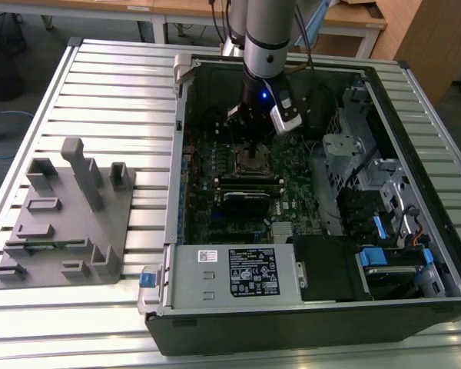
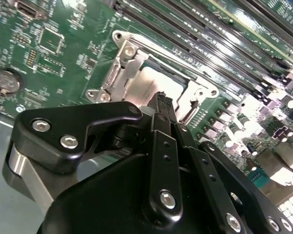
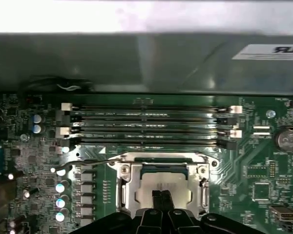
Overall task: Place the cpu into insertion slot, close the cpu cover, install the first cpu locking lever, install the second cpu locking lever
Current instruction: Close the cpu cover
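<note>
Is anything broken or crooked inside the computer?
Nothing stands out. The cpu lies flat and straight inside the cut-out of the cover, and the memory slots run in even rows. The gripper, fingertips together, is right over the cpu. No spills or loose bits show.

A slatted metal table [image 1: 100,84] spans the scene under even light. Beyond its far edge stand wooden desks [image 1: 353,19] on a grey floor [image 1: 42,34]. A wooden panel [image 1: 434,38] rises at the exterior view's far right.
</note>
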### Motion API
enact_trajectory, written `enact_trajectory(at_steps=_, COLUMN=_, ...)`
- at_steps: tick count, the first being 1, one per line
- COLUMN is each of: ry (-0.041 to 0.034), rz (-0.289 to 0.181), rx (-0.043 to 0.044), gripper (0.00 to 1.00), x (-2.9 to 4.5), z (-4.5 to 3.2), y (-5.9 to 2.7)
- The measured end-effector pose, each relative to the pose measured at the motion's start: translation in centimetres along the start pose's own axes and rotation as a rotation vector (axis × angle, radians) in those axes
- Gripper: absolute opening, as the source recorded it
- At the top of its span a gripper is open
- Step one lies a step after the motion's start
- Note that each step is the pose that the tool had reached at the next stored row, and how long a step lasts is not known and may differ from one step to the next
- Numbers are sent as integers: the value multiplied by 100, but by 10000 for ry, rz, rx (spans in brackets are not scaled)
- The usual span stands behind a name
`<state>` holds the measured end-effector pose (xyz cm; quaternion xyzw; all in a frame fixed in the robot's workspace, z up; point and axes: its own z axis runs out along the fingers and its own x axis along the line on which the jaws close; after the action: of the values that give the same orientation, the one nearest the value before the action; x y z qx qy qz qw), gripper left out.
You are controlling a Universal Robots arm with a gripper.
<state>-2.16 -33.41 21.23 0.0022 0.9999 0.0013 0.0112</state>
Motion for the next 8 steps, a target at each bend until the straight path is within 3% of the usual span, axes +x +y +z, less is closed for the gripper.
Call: enact_trajectory(at_steps=8, ry=-1, rz=1, rx=-2, gripper=11, x=156, z=19, y=0)
